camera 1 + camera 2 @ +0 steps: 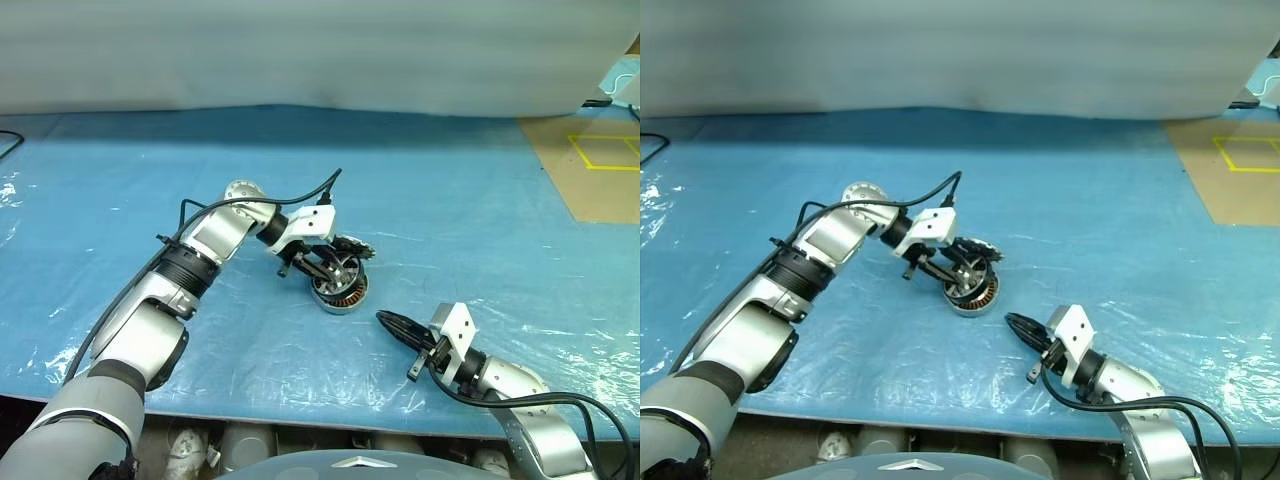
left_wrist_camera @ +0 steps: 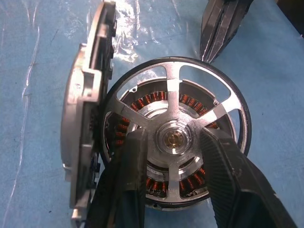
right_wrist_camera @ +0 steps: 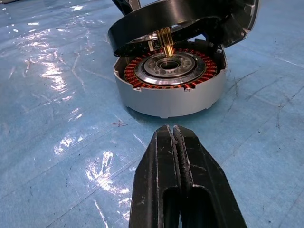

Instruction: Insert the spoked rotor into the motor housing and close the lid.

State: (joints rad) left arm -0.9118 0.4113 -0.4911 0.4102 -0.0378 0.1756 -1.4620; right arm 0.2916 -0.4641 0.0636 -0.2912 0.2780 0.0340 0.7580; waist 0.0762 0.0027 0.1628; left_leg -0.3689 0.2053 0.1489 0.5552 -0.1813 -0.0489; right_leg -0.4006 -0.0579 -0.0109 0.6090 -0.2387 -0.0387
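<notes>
The motor housing [image 3: 166,102], a grey puck with copper windings around a silver hub, lies on the blue sheet. Its lid [image 2: 88,109] stands open on edge beside it. My left gripper [image 1: 335,270] is shut on the spoked rotor [image 2: 173,85], one finger on each side of the hub. It holds the rotor tilted just above the housing's open top, with the brass shaft [image 3: 166,40] pointing down toward the hub. My right gripper [image 3: 173,133] is shut and empty. It rests low over the sheet a short way in front of the housing, pointing at it.
Wrinkled blue plastic sheet [image 1: 480,230] covers the table. A brown board with yellow tape lines [image 1: 595,165] lies at the far right. A pale wall [image 1: 300,50] runs along the back. The table's front edge is close to my right arm.
</notes>
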